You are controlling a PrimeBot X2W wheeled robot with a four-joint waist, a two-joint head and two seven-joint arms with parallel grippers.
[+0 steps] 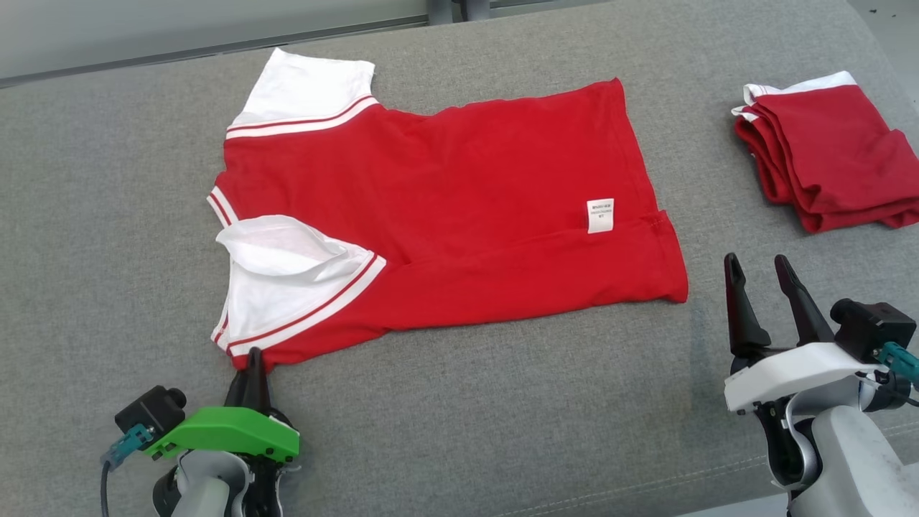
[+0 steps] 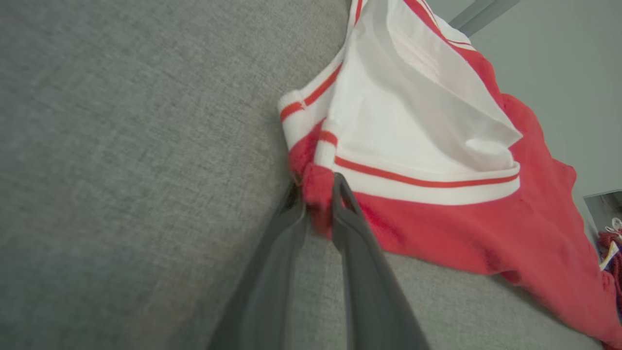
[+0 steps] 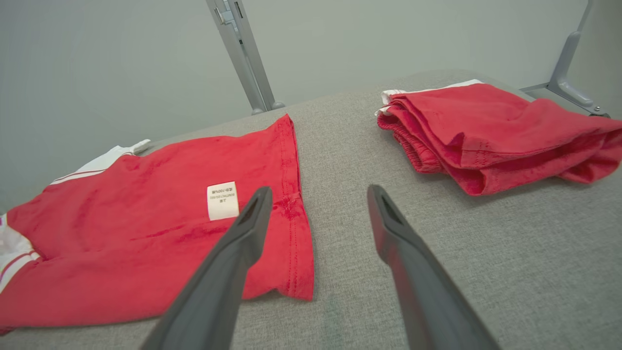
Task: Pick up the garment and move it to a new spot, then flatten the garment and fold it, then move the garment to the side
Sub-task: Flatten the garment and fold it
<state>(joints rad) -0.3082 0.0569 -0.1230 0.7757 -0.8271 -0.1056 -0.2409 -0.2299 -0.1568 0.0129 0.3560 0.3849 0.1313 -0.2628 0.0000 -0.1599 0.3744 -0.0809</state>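
Note:
The garment point(image 1: 445, 208) is a red T-shirt with white, red-striped sleeves, spread across the grey cushion with its white label facing up. Its near sleeve is folded back and bunched. My left gripper point(image 1: 253, 355) is at the shirt's near left corner, below that sleeve. In the left wrist view my left gripper point(image 2: 317, 187) pinches a small wad of the garment point(image 2: 437, 218) hem between its dark fingers. My right gripper point(image 1: 755, 260) hovers open to the right of the shirt's bottom hem. In the right wrist view my right gripper point(image 3: 319, 192) holds nothing, and the garment point(image 3: 146, 218) lies to its left.
A second red garment point(image 1: 826, 158), folded, lies at the far right of the cushion and appears as a folded pile point(image 3: 486, 131) ahead of my right fingers. Grey cushion point(image 1: 502, 402) stretches bare between the two arms. A metal frame post point(image 3: 243, 53) stands behind the cushion's far edge.

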